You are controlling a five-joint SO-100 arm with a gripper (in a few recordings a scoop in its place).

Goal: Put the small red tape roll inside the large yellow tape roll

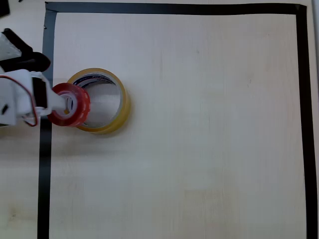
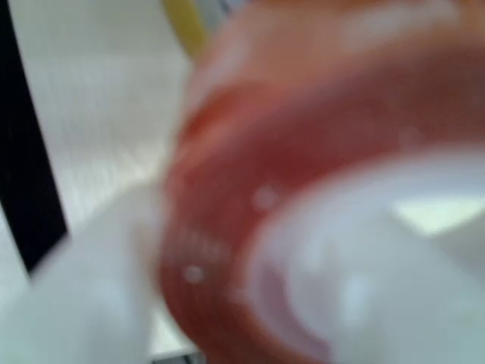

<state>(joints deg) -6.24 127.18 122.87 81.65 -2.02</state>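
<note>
A white robot arm (image 1: 20, 94) reaches in from the left edge of the overhead view, stretched level across a strip of black tape (image 1: 46, 149) that frames a pale wooden table (image 1: 209, 124). Its gripper (image 1: 64, 104) points to the right and is closed on the small red tape roll (image 1: 71, 104), with one finger passing through the roll's white core. The roll is held tilted, its open face turned up toward the camera.

The large yellow tape roll (image 1: 117, 112) lies flat on the table just right of the arm, its wide hole facing up. Bare table shows through the hole, and blue and red print lines its inner wall. The red roll overlaps the yellow roll's left rim from above; whether the two touch cannot be told.

In the wrist view, the red roll (image 2: 250, 152) sits very close and blurred, its white core to the lower right. A sliver of the yellow roll (image 2: 186, 26) shows at the top, and the black tape (image 2: 26, 167) runs down the left.
</note>
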